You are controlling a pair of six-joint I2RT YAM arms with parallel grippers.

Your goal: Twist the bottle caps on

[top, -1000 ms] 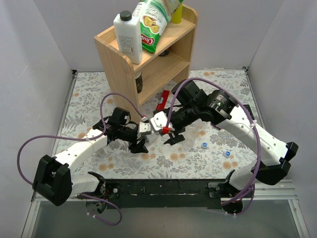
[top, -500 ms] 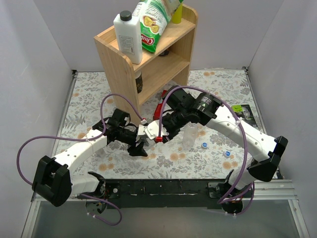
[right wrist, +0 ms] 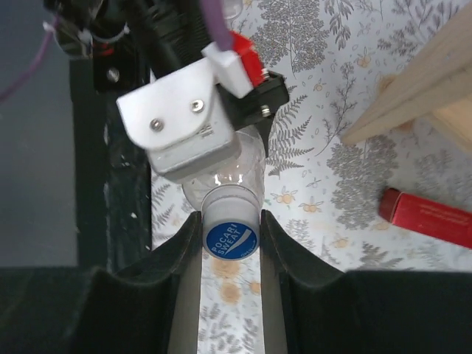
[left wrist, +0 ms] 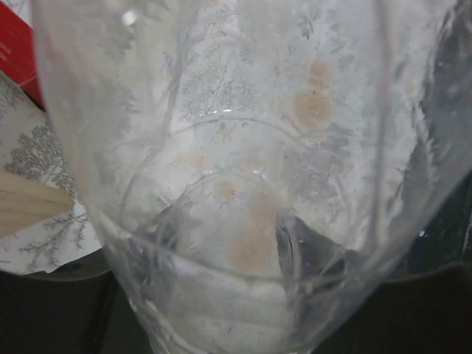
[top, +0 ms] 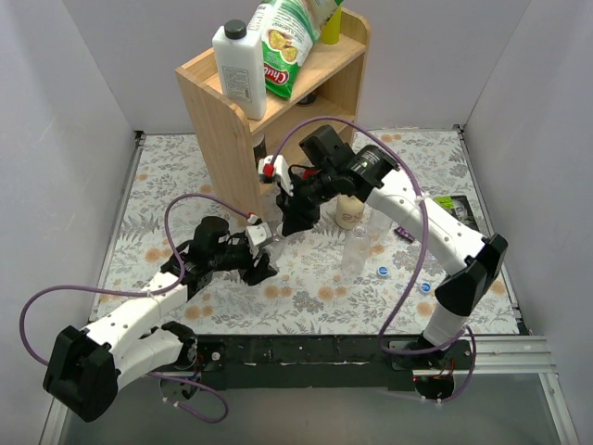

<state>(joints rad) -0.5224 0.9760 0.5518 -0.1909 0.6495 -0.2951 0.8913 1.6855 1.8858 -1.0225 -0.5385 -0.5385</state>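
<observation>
Top external view took in the whole stall: pale grey walls (top: pixel 56 111) closed in three sides of a table spread with a white cloth printed with grey ferns and orange flowers (top: pixel 157 185). A black metal rail (top: pixel 306 350) ran along the near edge, where the arms were bolted. At the back stood a light wooden two-tier shelf (top: pixel 222 120) carrying a white plastic jug with a black cap (top: pixel 239 69) and a green snack bag (top: pixel 287 42). Near the middle of the cloth the left gripper (top: pixel 259 260) was clamped around a small clear plastic bottle (left wrist: pixel 236 162). Its see-through wall filled the left wrist view, with the floral print showing through it. In the right wrist view the right gripper (right wrist: pixel 231 220) had its two dark fingers (right wrist: pixel 181 265) pressed against either side of a round blue screw cap with white lettering (right wrist: pixel 231 237), which sat on that bottle's neck. A flat red box (right wrist: pixel 428 217) lay on the cloth near the shelf's foot. Off to the right a second clear bottle (top: pixel 355 252) stood upright. One loose blue cap (top: pixel 383 272) lay just beside it, and another loose blue cap (top: pixel 425 288) lay farther out toward the right arm's base.
</observation>
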